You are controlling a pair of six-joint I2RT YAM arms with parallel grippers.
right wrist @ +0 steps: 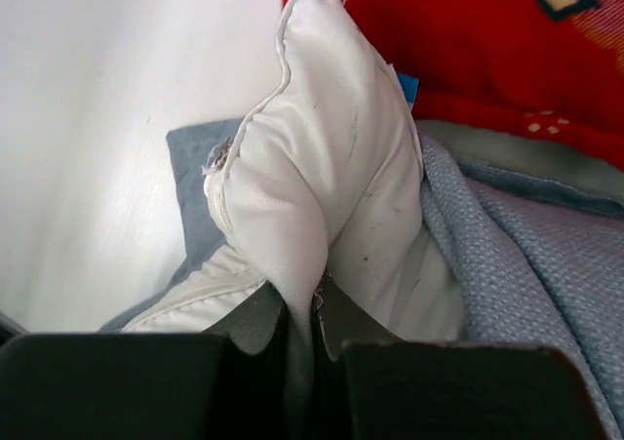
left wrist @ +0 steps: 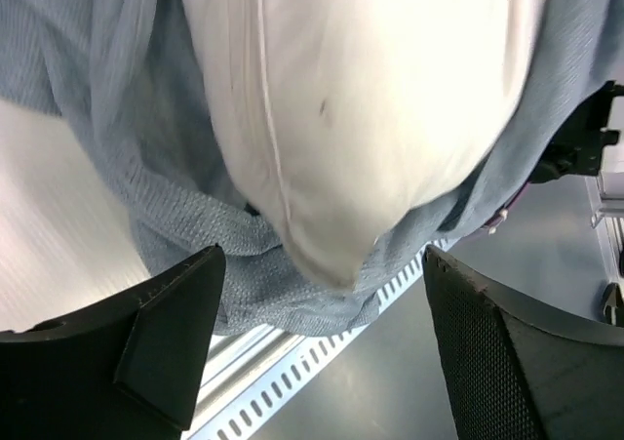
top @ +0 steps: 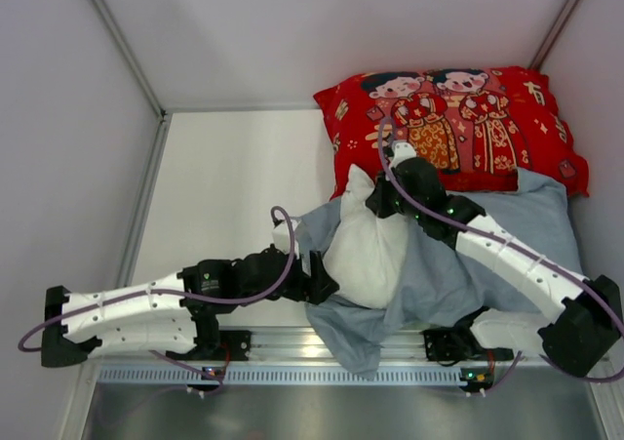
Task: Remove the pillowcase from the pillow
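The pillow (right wrist: 322,186) sits pinched in the right tool (right wrist: 314,308) (left tool (left wrist: 322,303) gaping).

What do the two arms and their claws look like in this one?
Both the left arm and right arm have white shells with black joints, each trailing a purple cable. The left claw has broad black fingers, one with a mesh-textured face.

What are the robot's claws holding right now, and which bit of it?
The right claw pinches a fold of the white pillow just below its raised corner. The left claw is open and holds nothing.
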